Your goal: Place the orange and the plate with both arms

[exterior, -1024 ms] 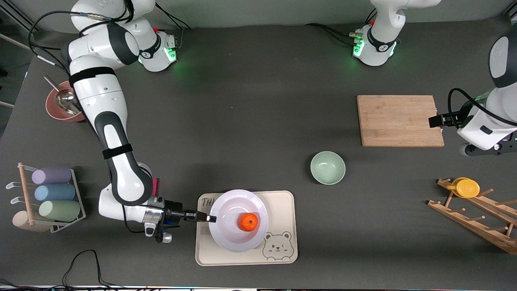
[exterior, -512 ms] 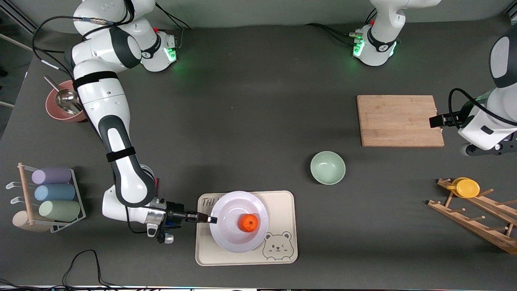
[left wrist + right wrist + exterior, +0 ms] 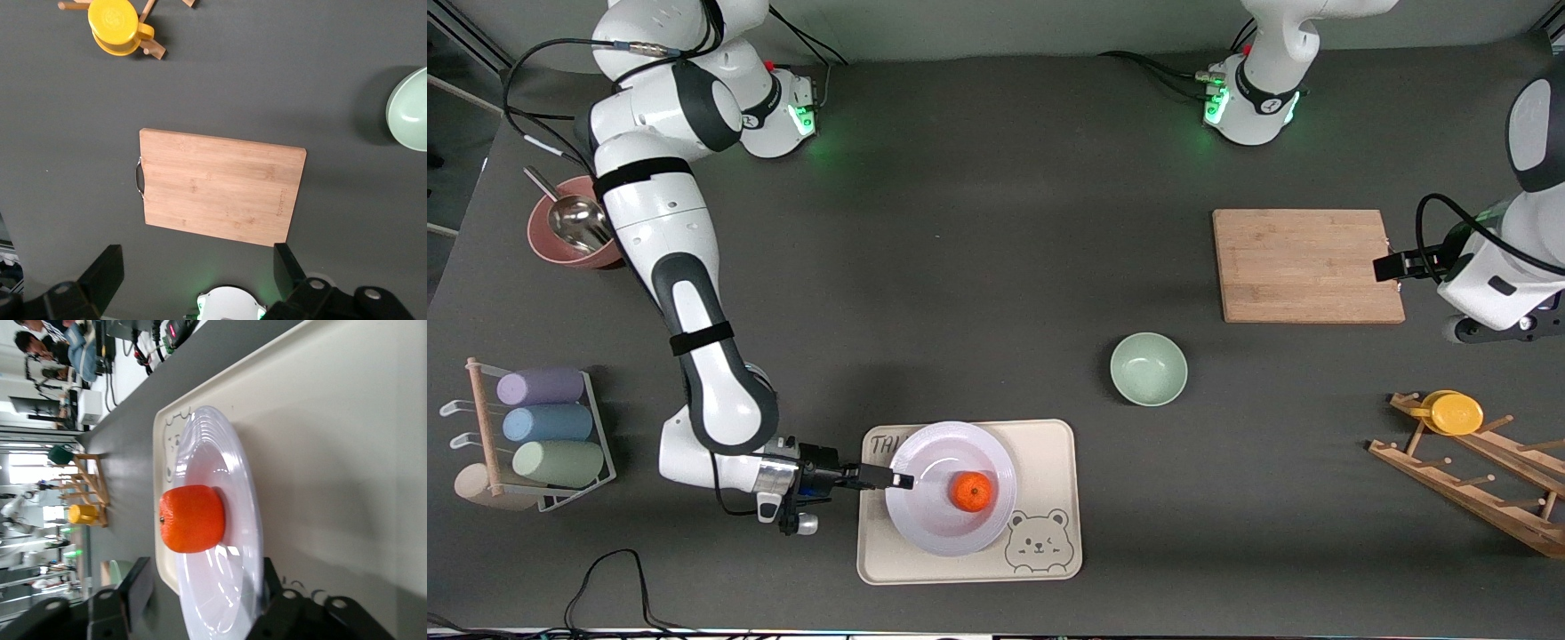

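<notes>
The orange (image 3: 971, 491) lies in the well of the white plate (image 3: 934, 529), which rests on the cream bear-printed tray (image 3: 1049, 444) near the front camera. My right gripper (image 3: 903, 481) is low at the plate's rim on the right arm's side. It is open, with its fingers straddling the rim. In the right wrist view the orange (image 3: 192, 519) sits in the plate (image 3: 230, 587), and the right gripper (image 3: 203, 590) has the rim between its fingers, close to one of them. My left gripper (image 3: 1385, 265) waits, open and empty, over the end of the cutting board; it shows open in the left wrist view (image 3: 197, 277).
A wooden cutting board (image 3: 1307, 265) and a mint-green bowl (image 3: 1148, 369) lie toward the left arm's end. A wooden rack (image 3: 1476, 480) there holds a yellow mug (image 3: 1458, 413). A pink bowl with a ladle (image 3: 560, 233) and a cup rack (image 3: 543, 425) stand at the right arm's end.
My right gripper has opened and sunk slightly, and its fingertips still overlap the rim. The plate and orange have barely shifted. The left arm has not moved.
</notes>
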